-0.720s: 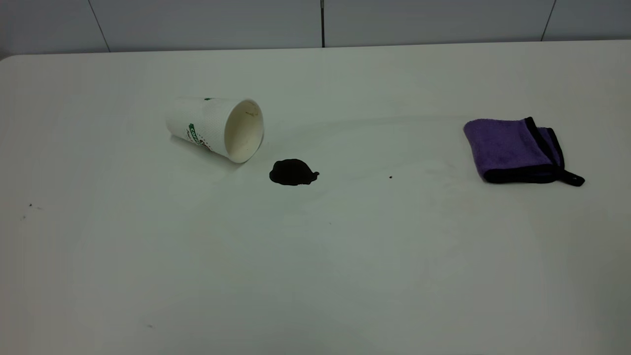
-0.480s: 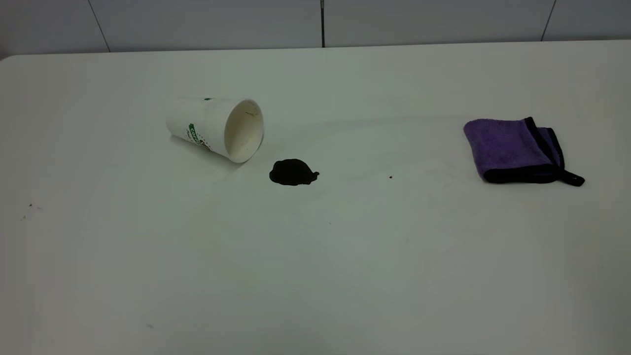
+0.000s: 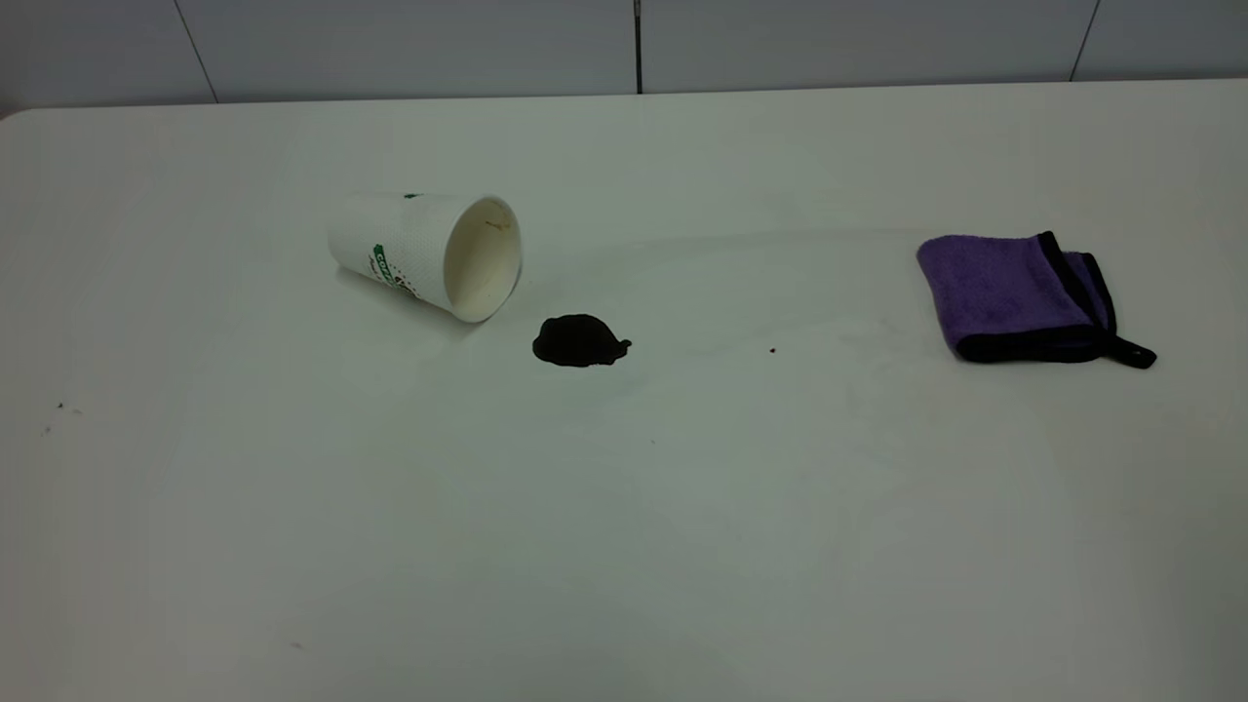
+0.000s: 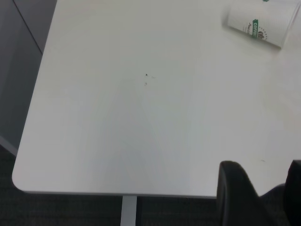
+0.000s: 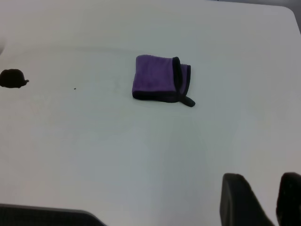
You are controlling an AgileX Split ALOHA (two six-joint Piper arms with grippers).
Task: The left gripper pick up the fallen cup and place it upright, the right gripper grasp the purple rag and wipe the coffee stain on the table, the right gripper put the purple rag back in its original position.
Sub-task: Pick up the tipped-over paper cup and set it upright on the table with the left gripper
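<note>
The white cup (image 3: pixel 429 252) with a green logo lies on its side on the table (image 3: pixel 682 507), mouth toward the coffee stain (image 3: pixel 579 340), a small black blob just beside it. The purple rag (image 3: pixel 1014 295) lies folded at the right, apart from the stain. Neither gripper shows in the exterior view. In the left wrist view my left gripper (image 4: pixel 263 174) is open and empty near the table's edge, far from the cup (image 4: pixel 261 23). In the right wrist view my right gripper (image 5: pixel 263 181) is open and empty, well short of the rag (image 5: pixel 157 77); the stain (image 5: pixel 13 78) lies farther off.
A tiny dark speck (image 3: pixel 772 349) lies between stain and rag, and faint specks (image 3: pixel 58 406) lie near the left edge. The table's rounded corner (image 4: pixel 19 179) and a white leg (image 4: pixel 128 209) show in the left wrist view. A grey wall stands behind the table.
</note>
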